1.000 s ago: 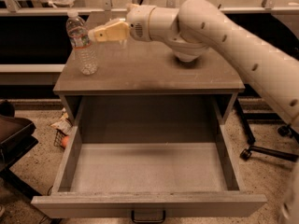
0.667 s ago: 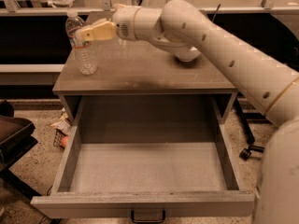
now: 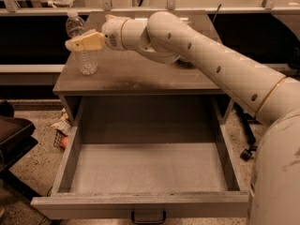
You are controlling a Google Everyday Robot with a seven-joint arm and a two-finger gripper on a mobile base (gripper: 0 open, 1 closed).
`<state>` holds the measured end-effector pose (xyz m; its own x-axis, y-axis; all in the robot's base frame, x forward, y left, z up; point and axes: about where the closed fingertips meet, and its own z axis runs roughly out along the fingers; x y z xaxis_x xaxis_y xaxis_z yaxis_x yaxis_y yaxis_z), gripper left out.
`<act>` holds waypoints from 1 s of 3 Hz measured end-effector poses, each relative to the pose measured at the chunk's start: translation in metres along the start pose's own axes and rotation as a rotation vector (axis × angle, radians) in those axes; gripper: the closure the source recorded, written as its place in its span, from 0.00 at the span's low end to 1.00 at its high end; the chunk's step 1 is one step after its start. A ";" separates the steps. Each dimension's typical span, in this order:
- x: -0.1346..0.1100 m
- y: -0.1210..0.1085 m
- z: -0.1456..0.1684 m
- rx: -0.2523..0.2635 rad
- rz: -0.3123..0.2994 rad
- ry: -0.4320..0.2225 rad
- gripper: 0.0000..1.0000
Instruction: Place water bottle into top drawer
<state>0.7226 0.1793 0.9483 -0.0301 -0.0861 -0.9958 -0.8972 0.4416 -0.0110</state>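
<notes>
Noted robot arm (image 3: 211, 55) reaching from right across cabinet top (image 3: 140, 74) toward its left side. Found top drawer (image 3: 140, 203) below pulled well out, with dark handle (image 3: 148, 217) on front panel. Logged water bottle (image 3: 87, 62) upright on cabinet top near left edge, not yet in drawer. Placed gripper (image 3: 75, 43) at bottle's shoulder, overlapping it in view; cannot tell whether spread or clamped. Judged risks: could tip tall, light bottle off left edge through off-centre contact; could squash or lose ribbed plastic through a high pinch; could clip cabinet's front edge through too low a carry toward drawer.
</notes>
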 end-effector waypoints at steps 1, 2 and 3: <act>0.009 0.011 0.016 -0.013 0.012 -0.010 0.03; 0.009 0.013 0.024 -0.020 0.010 -0.020 0.25; 0.006 0.011 0.030 -0.020 -0.001 -0.023 0.57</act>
<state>0.7257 0.2111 0.9396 -0.0193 -0.0655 -0.9977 -0.9058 0.4237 -0.0103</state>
